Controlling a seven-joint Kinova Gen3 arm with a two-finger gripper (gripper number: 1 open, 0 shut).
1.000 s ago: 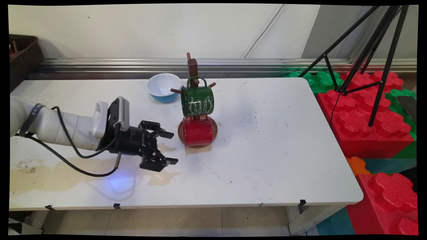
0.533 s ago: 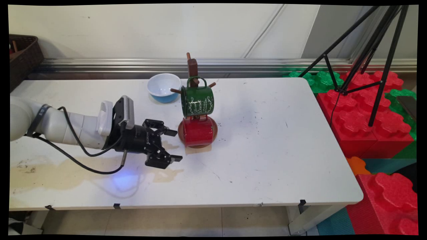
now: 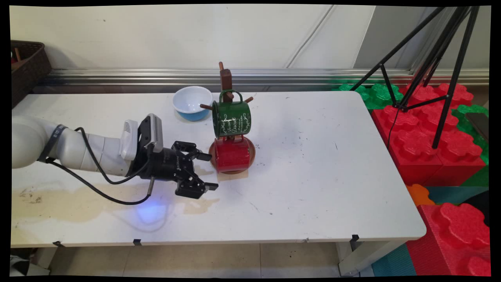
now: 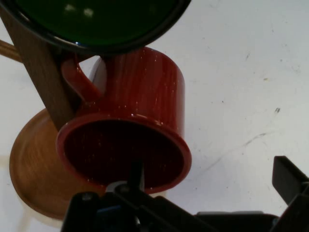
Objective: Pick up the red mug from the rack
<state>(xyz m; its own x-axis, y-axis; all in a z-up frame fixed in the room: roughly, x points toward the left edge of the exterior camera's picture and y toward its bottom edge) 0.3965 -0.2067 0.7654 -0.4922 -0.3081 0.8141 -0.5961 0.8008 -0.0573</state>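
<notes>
At the mug tree [image 3: 226,80], the spread end effector [image 3: 206,171] faces the red enamel mug [image 3: 231,155].
Stiff, light, probably slick; the rim [image 4: 120,145] or handle [image 4: 77,79] looks grippable.

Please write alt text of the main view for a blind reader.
An open black gripper reaches from the left toward a red mug hanging low on a wooden mug tree, below a green mug. A blue bowl stands behind on the white table.

White wall [image 3: 156,35], tiled floor [image 3: 235,260]
</notes>
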